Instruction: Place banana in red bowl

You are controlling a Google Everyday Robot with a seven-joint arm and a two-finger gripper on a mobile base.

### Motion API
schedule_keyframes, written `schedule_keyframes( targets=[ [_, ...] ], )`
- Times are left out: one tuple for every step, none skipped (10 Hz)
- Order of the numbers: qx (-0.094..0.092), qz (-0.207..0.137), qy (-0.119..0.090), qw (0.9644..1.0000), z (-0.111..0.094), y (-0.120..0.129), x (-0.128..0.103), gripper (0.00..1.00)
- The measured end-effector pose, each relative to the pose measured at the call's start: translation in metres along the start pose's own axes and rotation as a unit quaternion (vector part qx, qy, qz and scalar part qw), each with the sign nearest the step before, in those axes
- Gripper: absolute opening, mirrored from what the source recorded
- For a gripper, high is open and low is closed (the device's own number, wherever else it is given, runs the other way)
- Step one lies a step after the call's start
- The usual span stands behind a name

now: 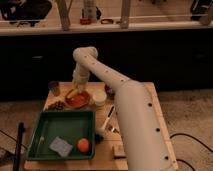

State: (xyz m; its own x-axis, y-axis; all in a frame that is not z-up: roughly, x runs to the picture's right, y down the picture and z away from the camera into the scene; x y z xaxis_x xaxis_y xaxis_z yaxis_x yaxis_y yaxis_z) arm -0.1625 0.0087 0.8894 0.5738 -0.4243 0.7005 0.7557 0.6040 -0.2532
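Note:
The red bowl (pixel 78 99) sits on the wooden table at the back left, just beyond the green tray. A pale-yellow banana (pixel 72 93) lies at the bowl's left rim, right under my gripper (pixel 75 88). The gripper hangs from the long white arm, which reaches from the lower right up and over to the bowl. It is directly above the bowl's left side, at the banana.
A green tray (pixel 45 131) in front holds an orange ball (pixel 83 145) and a blue-grey sponge (pixel 61 146). A white cup (pixel 99 96) stands right of the bowl, a dark cup (pixel 54 87) to its left. Dark small items (pixel 58 105) lie beside the bowl.

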Motion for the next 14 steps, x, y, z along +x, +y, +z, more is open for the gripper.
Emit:
schedule_keyframes(
  targets=[
    [0.000, -0.001, 0.000, 1.0000, -0.0003, 0.0003, -0.0009, 0.80],
    [-0.001, -0.001, -0.001, 1.0000, -0.0001, 0.0010, -0.0016, 0.80],
    [0.000, -0.001, -0.001, 1.0000, -0.0011, 0.0019, -0.0023, 0.80],
    [0.001, -0.001, -0.001, 1.0000, -0.0015, 0.0027, -0.0023, 0.80],
    [0.002, -0.001, -0.001, 1.0000, -0.0017, 0.0034, -0.0024, 0.80],
    [0.003, -0.001, -0.002, 1.0000, -0.0017, 0.0036, -0.0025, 0.80],
    [0.003, -0.003, -0.002, 1.0000, -0.0017, 0.0034, -0.0030, 0.80],
    [0.003, -0.004, -0.002, 1.0000, -0.0018, 0.0033, -0.0032, 0.80],
    [0.003, -0.005, -0.002, 1.0000, -0.0029, 0.0028, -0.0037, 0.80],
    [0.003, -0.006, -0.002, 1.0000, -0.0033, 0.0027, -0.0040, 0.80],
    [0.003, -0.006, -0.002, 1.0000, -0.0034, 0.0023, -0.0047, 0.80],
    [0.004, -0.006, -0.003, 1.0000, -0.0036, 0.0022, -0.0061, 0.80],
    [0.008, -0.005, -0.004, 0.9999, -0.0047, 0.0019, -0.0063, 0.80],
    [0.012, -0.005, -0.004, 0.9999, -0.0059, 0.0014, -0.0070, 0.80]
  ],
)
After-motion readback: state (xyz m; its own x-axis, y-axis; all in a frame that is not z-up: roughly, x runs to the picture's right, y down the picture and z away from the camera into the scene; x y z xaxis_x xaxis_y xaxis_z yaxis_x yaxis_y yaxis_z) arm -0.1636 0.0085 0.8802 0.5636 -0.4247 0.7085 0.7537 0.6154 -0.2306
